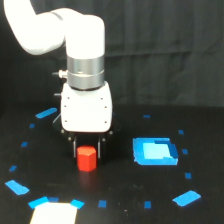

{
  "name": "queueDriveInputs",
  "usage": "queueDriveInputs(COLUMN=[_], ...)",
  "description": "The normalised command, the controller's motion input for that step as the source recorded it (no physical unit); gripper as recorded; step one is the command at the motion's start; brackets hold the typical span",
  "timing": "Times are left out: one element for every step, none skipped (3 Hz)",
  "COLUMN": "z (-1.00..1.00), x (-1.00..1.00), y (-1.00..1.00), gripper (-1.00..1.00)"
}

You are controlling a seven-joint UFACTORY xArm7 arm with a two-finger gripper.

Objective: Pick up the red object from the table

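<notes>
Red-orange, matte, plain: the red object (86, 158) is a small faceted block, hex-looking on top, standing upright on the black desk (120, 185). It sits w/ its upper part between the two dark fingers of the gripper (87, 148), which hangs straight down from the white arm. Jaws stand parted, one finger on each side of the block, approx. as wide apart as the block itself; can't tell whether the pads actually touch it. The block's lower half pokes out below the fingertips toward the near side. Blue square patch (155, 151) lies off to the right, well apart. Small blue tape marks (18, 187) are scattered round the desk.
</notes>
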Motion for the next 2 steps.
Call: queueDriveInputs(z=[0.41,1.00], x=[0.01,1.00], y=[0.08,0.13], gripper=[-1.00,-1.00])
